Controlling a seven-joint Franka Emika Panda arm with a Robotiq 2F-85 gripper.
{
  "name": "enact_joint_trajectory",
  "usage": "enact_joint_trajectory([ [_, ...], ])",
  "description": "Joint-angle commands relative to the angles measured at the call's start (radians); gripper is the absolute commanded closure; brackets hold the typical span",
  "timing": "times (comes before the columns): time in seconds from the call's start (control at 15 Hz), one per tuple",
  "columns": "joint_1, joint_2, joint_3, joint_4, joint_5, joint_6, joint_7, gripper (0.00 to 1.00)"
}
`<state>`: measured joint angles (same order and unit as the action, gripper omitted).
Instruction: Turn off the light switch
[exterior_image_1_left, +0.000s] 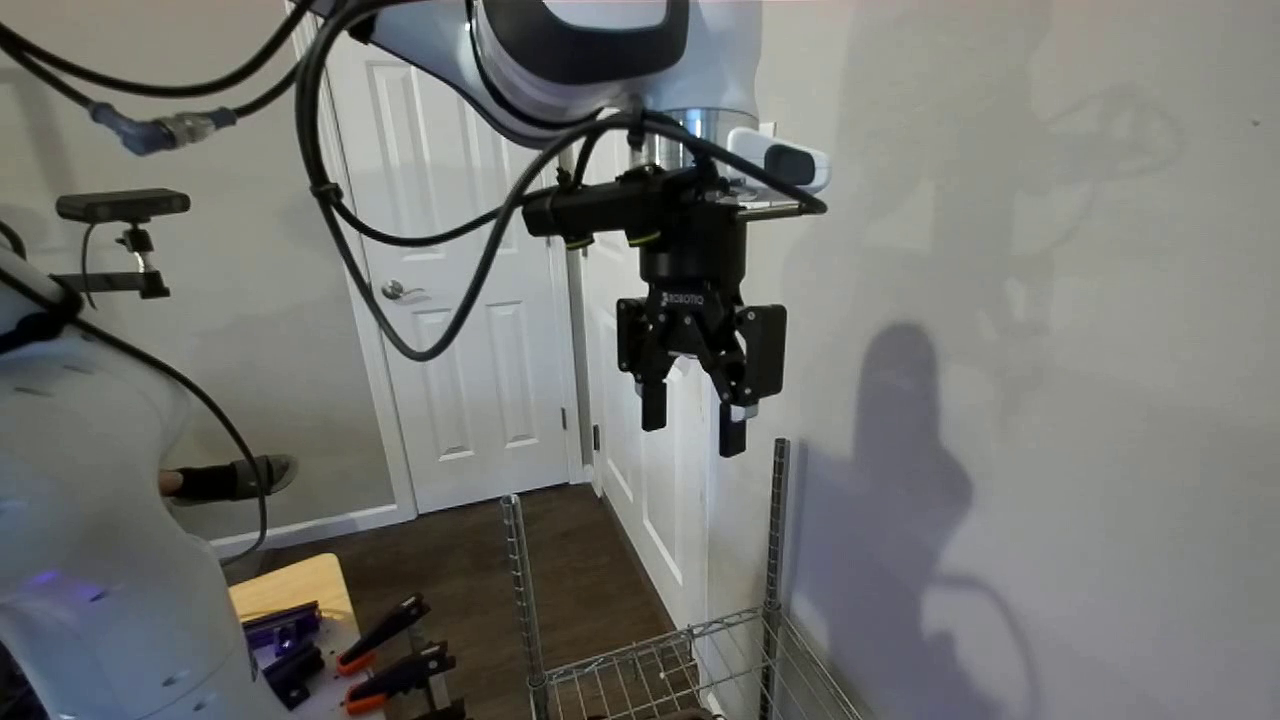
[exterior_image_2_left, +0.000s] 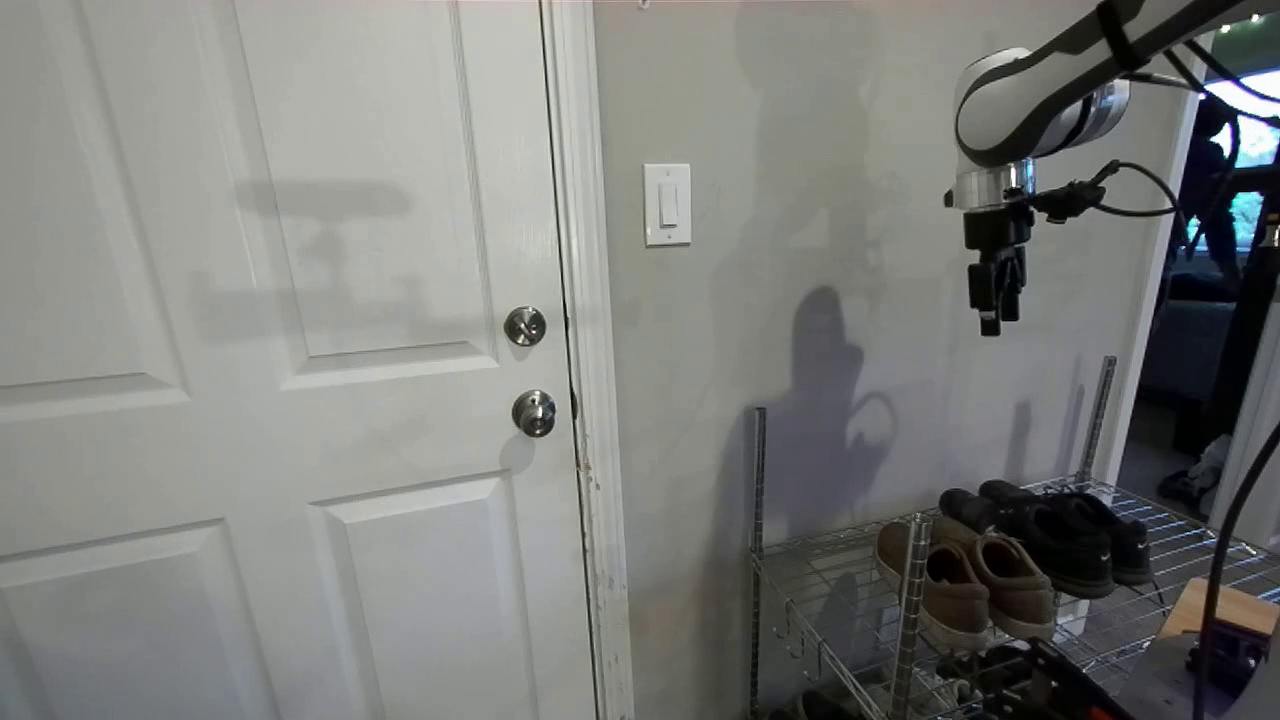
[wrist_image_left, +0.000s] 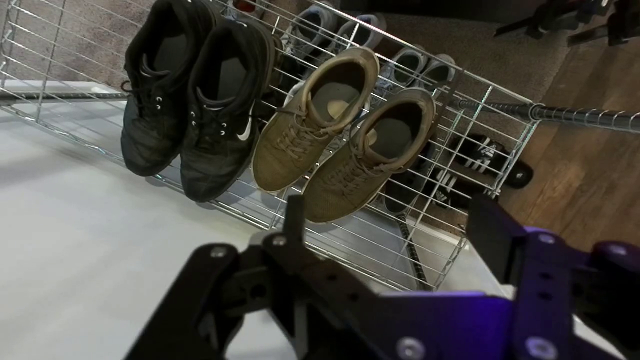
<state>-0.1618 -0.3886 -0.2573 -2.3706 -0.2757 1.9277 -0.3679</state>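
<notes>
Light switch (exterior_image_2_left: 667, 205): white, upright, rectangular, with a slim white rocker (exterior_image_2_left: 668, 203). Sits flat on the pale grey wall (exterior_image_2_left: 680, 330), near the white-painted trim (exterior_image_2_left: 590, 300) of a white panelled door (exterior_image_2_left: 400, 420). Lies at one o'clock from the round silver metal knob (exterior_image_2_left: 534, 413) on that door. Cannot tell the rocker's setting.

Below the jointed white robot arm (exterior_image_1_left: 720, 60), tips toward six o'clock: black two-fingered claw (exterior_image_1_left: 693, 421), with fingers (exterior_image_1_left: 733, 432) spread apart. Seen with the switch in an exterior view, hangs between three and four o'clock from it, well apart.

At five o'clock from the switch, just beside the same wall: silver wire-mesh metal rack (exterior_image_2_left: 911, 600). Carries, in the wrist view, a pair of brown lace-up shoes (wrist_image_left: 300, 135) and, between nine and ten o'clock from these, a pair of black lace-up shoes (wrist_image_left: 215, 135), with a white swoosh on the side of one.
</notes>
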Motion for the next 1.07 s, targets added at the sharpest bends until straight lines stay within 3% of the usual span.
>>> enact_joint_trajectory([
  [0.0, 0.0, -0.001, -0.001, -0.017, 0.014, 0.046, -0.006, 0.46],
  [0.2, 0.023, -0.013, 0.0, -0.056, 0.043, 0.135, -0.028, 0.66],
  [0.53, 0.106, -0.021, 0.003, -0.164, 0.186, 0.417, -0.079, 0.94],
  [0.73, 0.156, -0.025, 0.005, -0.209, 0.271, 0.548, -0.095, 0.98],
  [1.0, 0.219, -0.014, 0.012, -0.23, 0.339, 0.657, -0.119, 0.95],
])
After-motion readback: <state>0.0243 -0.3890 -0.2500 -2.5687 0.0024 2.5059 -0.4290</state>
